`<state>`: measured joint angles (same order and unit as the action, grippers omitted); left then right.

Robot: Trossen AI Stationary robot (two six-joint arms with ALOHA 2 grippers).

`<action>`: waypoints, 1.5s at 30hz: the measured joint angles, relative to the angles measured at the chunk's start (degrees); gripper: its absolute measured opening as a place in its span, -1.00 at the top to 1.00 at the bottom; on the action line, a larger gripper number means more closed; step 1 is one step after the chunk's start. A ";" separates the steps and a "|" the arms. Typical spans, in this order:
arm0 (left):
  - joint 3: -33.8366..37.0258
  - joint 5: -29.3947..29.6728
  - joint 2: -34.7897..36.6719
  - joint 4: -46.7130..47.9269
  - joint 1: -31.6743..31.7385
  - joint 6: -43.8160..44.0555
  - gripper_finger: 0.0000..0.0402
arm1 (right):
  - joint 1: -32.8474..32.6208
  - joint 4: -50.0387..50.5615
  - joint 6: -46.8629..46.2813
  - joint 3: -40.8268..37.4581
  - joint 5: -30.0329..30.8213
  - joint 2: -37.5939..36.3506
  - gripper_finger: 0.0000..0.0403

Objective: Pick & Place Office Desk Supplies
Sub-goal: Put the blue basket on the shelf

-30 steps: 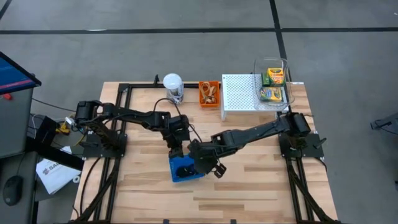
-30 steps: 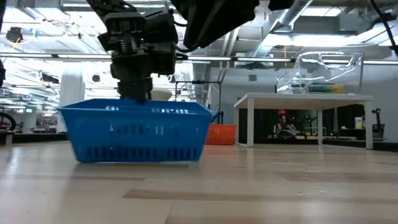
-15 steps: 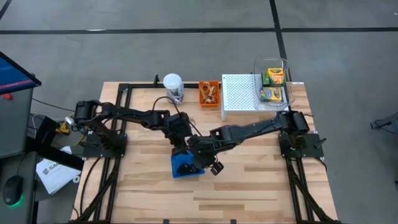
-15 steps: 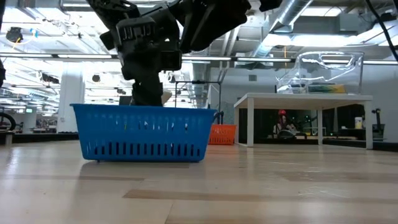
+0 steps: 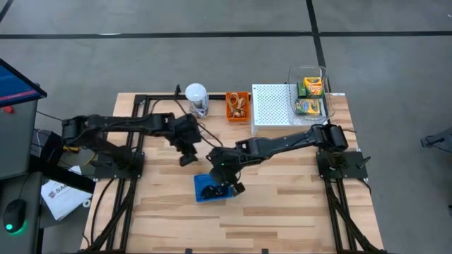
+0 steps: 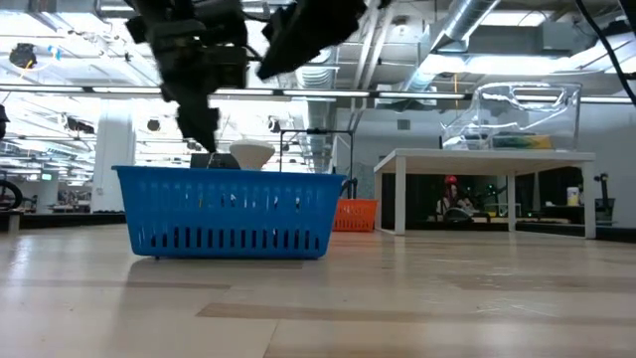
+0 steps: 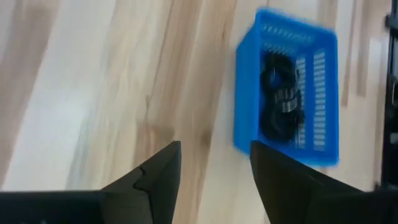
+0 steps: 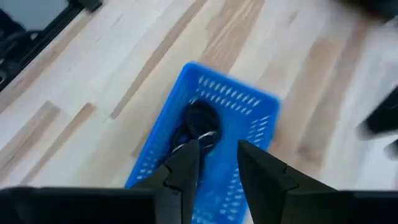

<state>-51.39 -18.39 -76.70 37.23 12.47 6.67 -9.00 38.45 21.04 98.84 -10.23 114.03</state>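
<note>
step: clips (image 7: 280,93) lie in basket (image 5: 212,189) | left gripper (image 7: 214,163) open, empty, beside basket | right gripper (image 8: 214,158) open, empty, above basket | next: move grippers to basket sides

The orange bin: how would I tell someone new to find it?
Look along the far edge of the wooden table. Between the white-lidded jar and the white perforated shelf sits the small orange bin. It is the only orange container, with tan loops inside; the blue basket sits mid-table.

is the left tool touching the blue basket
Apart. In the high view the left tool sits over bare wood up-left of the blue basket; its wrist view shows open fingers holding nothing.
</note>
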 joint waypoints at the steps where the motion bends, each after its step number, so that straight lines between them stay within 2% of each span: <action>1: 0.77 0.01 1.39 1.45 -0.12 0.27 0.09 | 0.02 0.32 -0.43 -0.08 -0.78 0.47 0.47; 5: 4.60 0.01 6.88 2.21 -1.84 5.02 0.08 | 0.02 -0.75 -2.48 -0.06 -4.85 1.77 0.47; 10: 8.65 2.01 13.85 1.01 -6.19 11.89 0.06 | -2.23 -3.74 -4.49 -0.04 -4.89 2.63 0.47; 16: 10.85 6.71 18.65 -1.33 -13.17 18.34 0.07 | -5.64 -7.54 -11.60 0.07 -4.55 4.42 0.47; 21: 10.95 13.37 20.11 -2.68 -19.96 23.83 0.06 | -7.60 -10.70 -16.88 0.22 0.72 6.99 0.47; 27: 10.96 17.59 21.34 -1.78 -29.29 32.86 0.06 | -10.18 -10.19 -21.68 0.05 4.61 9.08 0.47; 33: 10.90 22.11 21.95 -1.65 -36.41 40.57 0.06 | -11.56 -10.20 -22.70 0.09 13.42 9.04 0.47; 40: 10.90 24.55 22.04 -3.02 -41.28 46.00 0.08 | -11.06 -7.82 -24.26 0.09 15.50 9.08 0.47; 45: 10.90 26.58 22.04 -5.33 -43.02 47.60 0.09 | -10.67 -7.17 -24.08 0.09 14.31 9.08 0.47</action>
<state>-40.49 8.18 -54.65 31.90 -30.55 54.27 -19.67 31.28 -3.03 98.94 4.08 123.11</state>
